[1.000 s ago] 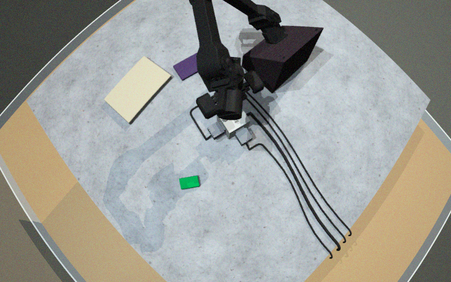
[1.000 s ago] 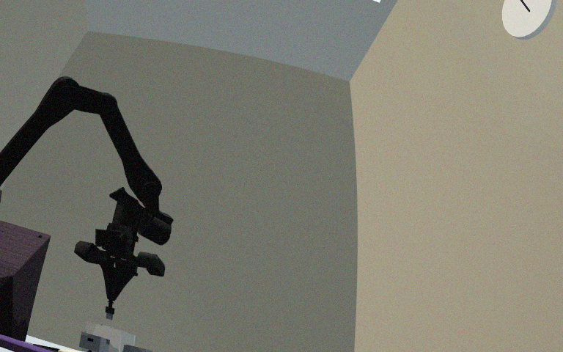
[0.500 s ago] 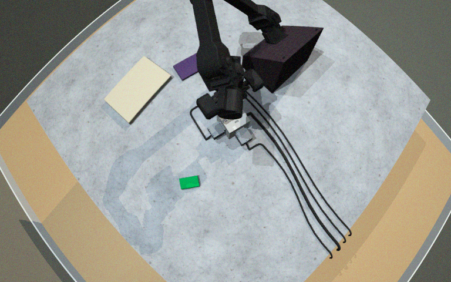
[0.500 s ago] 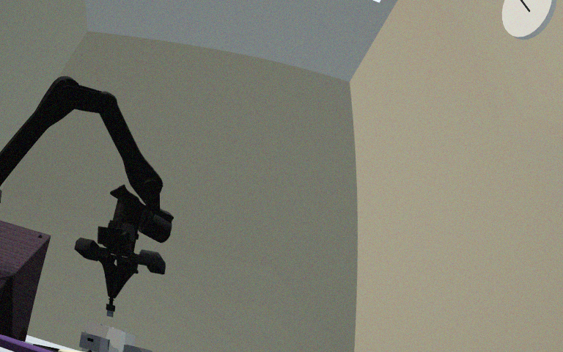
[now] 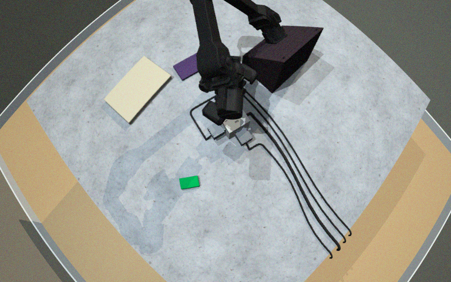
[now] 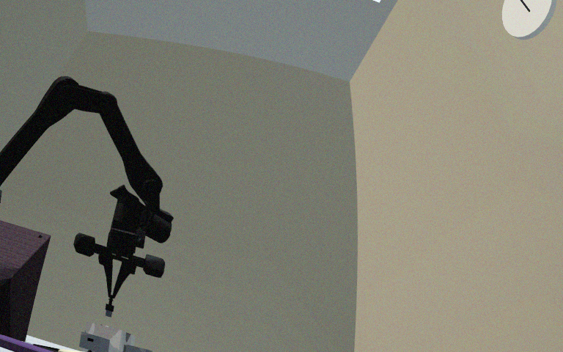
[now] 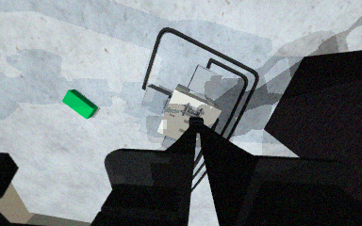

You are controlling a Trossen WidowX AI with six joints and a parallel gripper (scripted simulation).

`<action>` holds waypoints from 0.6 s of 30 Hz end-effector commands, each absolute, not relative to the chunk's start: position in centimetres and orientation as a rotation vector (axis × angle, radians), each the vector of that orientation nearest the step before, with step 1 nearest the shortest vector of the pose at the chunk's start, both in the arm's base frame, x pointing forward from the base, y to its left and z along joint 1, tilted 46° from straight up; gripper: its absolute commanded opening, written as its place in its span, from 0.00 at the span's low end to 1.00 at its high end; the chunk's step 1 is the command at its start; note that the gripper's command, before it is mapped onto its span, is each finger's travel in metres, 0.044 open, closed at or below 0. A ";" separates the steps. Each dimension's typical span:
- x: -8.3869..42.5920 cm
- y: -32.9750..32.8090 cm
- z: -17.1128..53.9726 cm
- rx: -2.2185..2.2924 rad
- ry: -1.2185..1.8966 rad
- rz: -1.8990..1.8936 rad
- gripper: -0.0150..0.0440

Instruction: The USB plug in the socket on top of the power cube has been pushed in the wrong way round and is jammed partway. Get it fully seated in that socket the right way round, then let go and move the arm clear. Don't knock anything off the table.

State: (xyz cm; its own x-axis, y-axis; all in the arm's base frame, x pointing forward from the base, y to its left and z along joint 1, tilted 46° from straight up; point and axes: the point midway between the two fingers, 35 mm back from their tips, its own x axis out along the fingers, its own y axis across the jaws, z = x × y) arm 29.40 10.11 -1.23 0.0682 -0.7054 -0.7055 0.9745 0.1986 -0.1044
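Two narrow fingers of the gripper point(image 6: 111, 297) point(image 7: 196, 120) stand nearly closed, pinching the small black USB plug point(image 6: 108, 308) point(image 7: 196, 123) between their tips. Its metal end points down, out of the socket and just above the pale power cube point(image 5: 234, 125) point(image 6: 108, 334) point(image 7: 186, 113), with cables point(image 5: 299, 195) point(image 7: 214, 40) around the cube.

From high overhead, the top view looks steeply down across the surface point(image 5: 212, 212), taking in the dark arm point(image 5: 207, 36) point(image 6: 120, 136) and power cube point(image 5: 232, 125) point(image 6: 108, 331) point(image 7: 189, 110). The exterior view looks from low, near surface height, past the cube toward the walls. Closest in, the wrist view faces down along the fingers to the cube; it and the top view share the green block point(image 5: 189, 182) point(image 7: 80, 104).
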 end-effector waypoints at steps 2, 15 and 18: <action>29.4 10.1 -1.3 0.344 0.819 -1.271 0.25; 29.4 10.1 -1.3 0.070 1.016 -1.107 0.25; 29.4 10.1 -1.3 0.007 1.059 -1.066 0.25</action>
